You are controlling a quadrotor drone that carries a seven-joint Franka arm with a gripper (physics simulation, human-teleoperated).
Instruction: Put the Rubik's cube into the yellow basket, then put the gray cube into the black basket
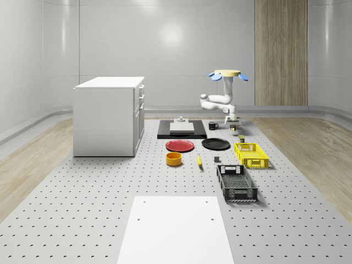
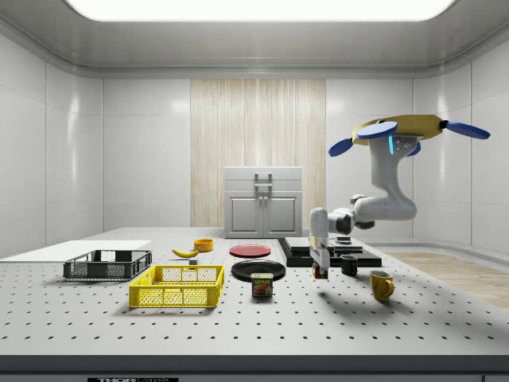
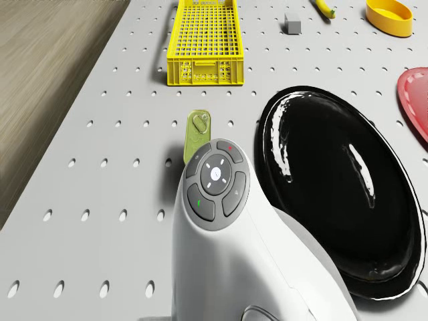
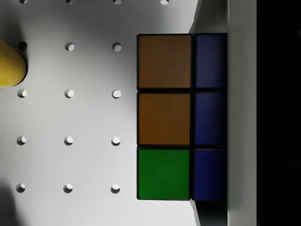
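Closest to the wrist camera sat the Rubik's cube (image 4: 182, 117), its orange, green and blue faces pressed against a dark pincer finger (image 4: 277, 113); the pincer (image 2: 320, 269) was clamped on it. From the side, the pincer hung low above the perforated counter (image 2: 254, 326), past the black plate (image 2: 258, 270) from the yellow basket (image 2: 178, 286), with a canned-meat tin (image 2: 262, 284) just beside that basket. The drone (image 2: 402, 131) hovered high above, its white arm (image 2: 382, 203) bent down toward the plate. In the drone view, the gray cube (image 3: 292, 23) lay on the counter beyond the plate, near the yellow basket's far end. In the whole-scene view, the black basket (image 1: 236, 183) lay nearer the camera than the yellow one, with the plate further back
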